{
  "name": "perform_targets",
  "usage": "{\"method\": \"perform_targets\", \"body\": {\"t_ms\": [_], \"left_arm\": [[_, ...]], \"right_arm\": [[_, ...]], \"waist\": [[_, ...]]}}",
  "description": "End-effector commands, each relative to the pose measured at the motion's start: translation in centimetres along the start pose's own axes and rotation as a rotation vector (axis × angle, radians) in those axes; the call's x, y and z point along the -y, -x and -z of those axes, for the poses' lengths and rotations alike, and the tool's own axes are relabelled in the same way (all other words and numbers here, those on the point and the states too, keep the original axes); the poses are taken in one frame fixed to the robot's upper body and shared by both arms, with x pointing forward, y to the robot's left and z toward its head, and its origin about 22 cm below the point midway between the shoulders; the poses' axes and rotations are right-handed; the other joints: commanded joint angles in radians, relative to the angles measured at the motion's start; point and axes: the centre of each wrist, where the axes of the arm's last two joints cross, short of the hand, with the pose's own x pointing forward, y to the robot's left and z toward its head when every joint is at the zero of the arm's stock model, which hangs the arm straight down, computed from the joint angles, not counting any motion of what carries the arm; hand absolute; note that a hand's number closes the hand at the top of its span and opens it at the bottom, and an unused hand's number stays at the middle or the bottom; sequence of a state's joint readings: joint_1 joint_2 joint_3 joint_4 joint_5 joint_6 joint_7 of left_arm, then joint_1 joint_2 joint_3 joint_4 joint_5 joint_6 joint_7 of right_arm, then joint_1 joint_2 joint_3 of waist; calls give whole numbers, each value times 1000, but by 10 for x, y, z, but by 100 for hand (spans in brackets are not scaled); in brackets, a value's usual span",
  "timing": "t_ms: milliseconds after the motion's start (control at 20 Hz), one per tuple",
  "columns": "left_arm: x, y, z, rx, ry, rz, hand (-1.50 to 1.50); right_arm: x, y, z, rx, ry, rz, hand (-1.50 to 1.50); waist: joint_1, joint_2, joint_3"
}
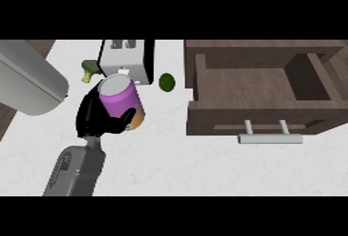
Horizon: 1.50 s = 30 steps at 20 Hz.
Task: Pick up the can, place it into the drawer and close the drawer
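White speckled counter (pixel 204 166) fills most of the head view, with a strip of dark wood showing at its upper left corner and lower left edge. From the lower edge a grey forearm (pixel 76 173) rises to the left hand (pixel 95 117), black, whose fingers and thumb are curled round the can (pixel 122 103); the hand grips the can's lower left side, and the thumb crosses in front of its body. That can is purple with an orange band at its base and a grey lid on top, tilted so its lid points up and slightly left, away from the wrist. Just beyond the can's lid, on the far side from the hand, stands a white toaster (pixel 125 60) with two slots on top. At the toaster's left, above the hand, lies a piece of broccoli (pixel 89 70). To the right of the can's top, close by but apart from it, sits a dark green avocado (pixel 166 82). Left of the hand, a large grey rounded object (pixel 27 78) takes up the view's upper left. Well to the right of the hand stands the brown wooden drawer (pixel 258 85), pulled open, its grey handle (pixel 269 137) on the near front panel. No right hand shows.
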<state>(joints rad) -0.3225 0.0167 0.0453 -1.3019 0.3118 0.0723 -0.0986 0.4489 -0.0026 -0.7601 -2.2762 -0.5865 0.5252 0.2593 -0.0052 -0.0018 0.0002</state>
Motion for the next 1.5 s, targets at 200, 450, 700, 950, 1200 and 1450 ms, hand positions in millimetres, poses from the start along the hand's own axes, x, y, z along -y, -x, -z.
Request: {"method": "perform_targets", "body": {"t_ms": [200,450,700,950,1200,1450], "left_arm": [[62,-45,28,31,23,30,150],[86,-95,46,42,38,46,150],[123,-97,50,81,54,78,150],[134,-105,60,63,75,86,150],[182,-122,74,69,61,88,150],[189,-111,90,68,73,77,150]], "right_arm": [[1,-5,7,7,2,-5,-150],[-8,5,4,-9,14,3,-150],[-17,-2,13,-8,21,15,-150],[-11,-7,-9,-10,3,12,-150],[-16,4,7,-10,-18,1,-150],[-21,1,12,-2,-13,17,-150]], "waist": [[-5,1,0],[-5,0,0],[-5,1,0],[-11,0,0],[-15,2,0],[-18,4,0]]}}
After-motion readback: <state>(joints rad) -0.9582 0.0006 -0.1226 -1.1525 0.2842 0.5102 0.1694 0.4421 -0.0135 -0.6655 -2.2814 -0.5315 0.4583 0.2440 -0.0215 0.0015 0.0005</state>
